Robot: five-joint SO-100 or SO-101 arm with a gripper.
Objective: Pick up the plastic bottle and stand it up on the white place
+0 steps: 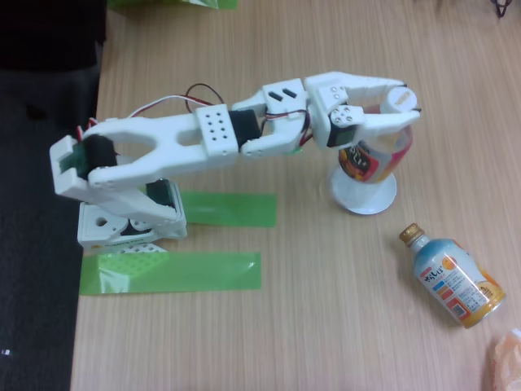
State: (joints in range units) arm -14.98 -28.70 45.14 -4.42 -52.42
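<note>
The plastic bottle point(368, 160) is held upright above the white place point(363, 195), a small round white plate right of centre on the wooden table. Its white cap point(399, 98) and black, red and yellow label face the camera from above. My white gripper point(409, 99) reaches in from the left at the bottle's neck, one finger on either side of it. The fingers sit close around the neck just under the cap, so the gripper looks shut on the bottle. The bottle's upper body is partly hidden by the wrist.
A shorter bottle point(452, 277) with a gold cap and blue-orange label lies on its side at the lower right. Two green tape strips point(171, 272) lie by the arm's base point(130, 224). The table's left edge point(91, 195) drops to a dark floor.
</note>
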